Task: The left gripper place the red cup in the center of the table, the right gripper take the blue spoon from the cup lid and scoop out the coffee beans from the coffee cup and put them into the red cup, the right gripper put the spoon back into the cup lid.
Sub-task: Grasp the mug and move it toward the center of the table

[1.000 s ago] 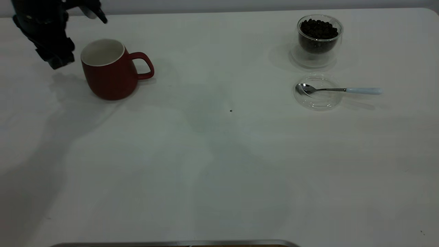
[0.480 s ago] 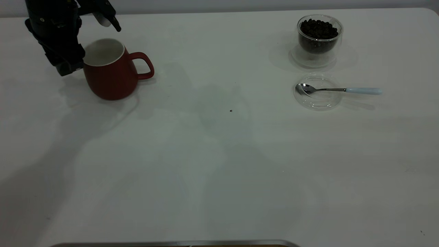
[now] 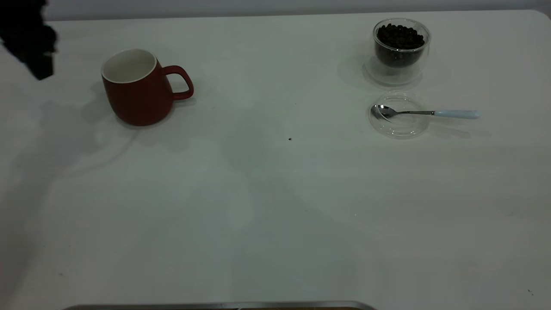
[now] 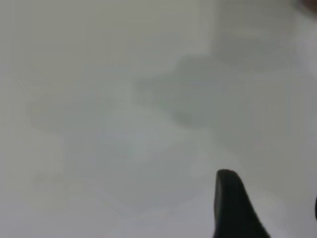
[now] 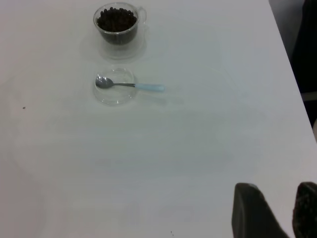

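Observation:
The red cup (image 3: 135,92) stands upright at the table's (image 3: 275,206) back left, handle toward the middle, white inside bare. My left arm (image 3: 28,38) is a dark mass at the far left edge, well clear of the cup. In its wrist view my left gripper (image 4: 271,198) is open over bare table, holding nothing. The coffee cup (image 3: 401,47) with coffee beans (image 3: 400,36) stands at the back right. Just in front lies the cup lid (image 3: 399,117) with the blue spoon (image 3: 456,114) resting across it. My right gripper (image 5: 277,206) hovers far from them, fingers slightly apart, empty.
A single dark speck (image 3: 289,139) lies near the table's middle. A metal strip (image 3: 215,305) runs along the near edge. In the right wrist view the table's side edge (image 5: 292,74) borders a dark drop-off.
The left arm first came in close beside the red cup, then drew back to the far left edge. The cup, lid, spoon and coffee cup have not moved.

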`<control>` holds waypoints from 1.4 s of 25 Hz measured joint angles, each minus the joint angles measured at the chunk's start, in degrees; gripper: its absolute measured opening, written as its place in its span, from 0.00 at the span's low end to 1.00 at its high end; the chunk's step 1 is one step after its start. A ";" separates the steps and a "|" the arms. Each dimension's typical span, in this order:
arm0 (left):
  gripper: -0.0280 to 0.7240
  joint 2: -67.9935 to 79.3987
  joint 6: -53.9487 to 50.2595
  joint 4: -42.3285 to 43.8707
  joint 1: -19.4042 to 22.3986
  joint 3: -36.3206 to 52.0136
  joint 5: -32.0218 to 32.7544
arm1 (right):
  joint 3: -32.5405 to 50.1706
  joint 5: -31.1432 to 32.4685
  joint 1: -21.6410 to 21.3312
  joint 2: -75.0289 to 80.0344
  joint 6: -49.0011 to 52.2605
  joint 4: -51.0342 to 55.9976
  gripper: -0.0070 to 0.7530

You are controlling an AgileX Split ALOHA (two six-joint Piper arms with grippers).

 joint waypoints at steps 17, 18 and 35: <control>0.46 5.47 46.60 -25.86 5.63 0.00 -9.71 | 0.00 0.00 0.00 0.00 0.00 0.00 0.33; 0.48 5.59 45.05 -26.47 5.55 0.00 -10.95 | 0.00 0.00 0.00 0.00 0.00 0.00 0.33; 0.78 9.27 44.14 -26.97 4.95 0.00 -21.33 | 0.00 0.00 0.00 0.00 0.00 0.00 0.33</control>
